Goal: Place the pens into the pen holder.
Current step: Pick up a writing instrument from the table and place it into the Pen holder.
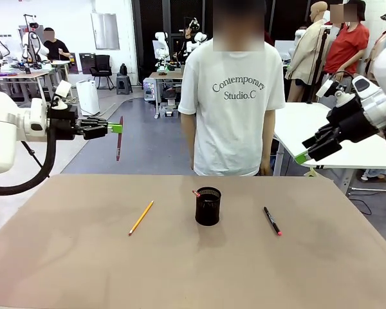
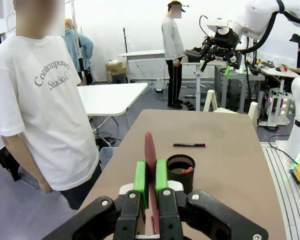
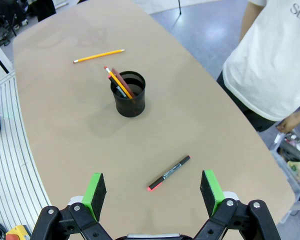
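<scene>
Between the pads of my left claw (image 2: 150, 176) the reddish-brown pen (image 2: 150, 147) is clamped upright, the pen holder (image 2: 180, 173) ahead and below it on the bench (image 2: 230, 165). Under my right claw (image 3: 154, 189), spread wide and holding nothing, lies the black marker (image 3: 169, 173).

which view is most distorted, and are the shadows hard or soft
Right wrist view: most warped, the edge of the table bows; soft shadow beside the pen holder. Front view: even light, faint shadow at the holder. Left wrist view: the left gripper looms large, no glare.
</scene>
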You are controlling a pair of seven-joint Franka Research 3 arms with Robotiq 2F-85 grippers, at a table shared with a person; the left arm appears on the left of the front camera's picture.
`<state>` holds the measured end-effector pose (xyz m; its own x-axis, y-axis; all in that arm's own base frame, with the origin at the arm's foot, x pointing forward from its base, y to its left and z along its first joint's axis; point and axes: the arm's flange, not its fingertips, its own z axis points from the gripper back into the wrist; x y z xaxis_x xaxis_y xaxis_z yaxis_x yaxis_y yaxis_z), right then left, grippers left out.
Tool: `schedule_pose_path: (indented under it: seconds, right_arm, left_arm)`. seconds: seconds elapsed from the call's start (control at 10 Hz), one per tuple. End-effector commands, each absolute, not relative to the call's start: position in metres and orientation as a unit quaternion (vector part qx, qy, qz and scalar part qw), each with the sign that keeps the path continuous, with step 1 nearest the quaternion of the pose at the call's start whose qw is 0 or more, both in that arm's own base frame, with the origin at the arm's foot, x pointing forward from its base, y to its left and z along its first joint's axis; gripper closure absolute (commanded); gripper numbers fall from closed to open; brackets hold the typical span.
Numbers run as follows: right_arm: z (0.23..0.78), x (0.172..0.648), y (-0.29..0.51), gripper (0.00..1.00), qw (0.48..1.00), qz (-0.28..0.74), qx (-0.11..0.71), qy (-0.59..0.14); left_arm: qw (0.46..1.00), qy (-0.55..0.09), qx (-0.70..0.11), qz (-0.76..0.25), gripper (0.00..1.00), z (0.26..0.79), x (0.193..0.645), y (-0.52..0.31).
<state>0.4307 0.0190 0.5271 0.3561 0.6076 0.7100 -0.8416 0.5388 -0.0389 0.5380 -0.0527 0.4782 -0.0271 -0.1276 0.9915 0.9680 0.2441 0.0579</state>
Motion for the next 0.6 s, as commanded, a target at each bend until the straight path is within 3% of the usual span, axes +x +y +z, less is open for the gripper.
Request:
schedule_pose_path:
  seconds: [0.0,0.2,0.5]
  right_arm:
    - [0.528,0.432,0.019,0.0,0.8,0.449,0.178,-0.356]
    - [0.528,0.432,0.019,0.0,0.8,0.449,0.178,-0.356]
    - [0.528,0.432,0.019,0.0,0.8,0.449,0.178,-0.356]
  left_arm:
    - [0.575,-0.538,-0.391,-0.476,1.0,0.481,0.538,-0.053]
    - [0.577,-0.537,-0.391,-0.474,1.0,0.478,0.538,-0.053]
    - [0.519,-0.549,-0.429,-0.495,1.0,0.458,0.557,-0.101]
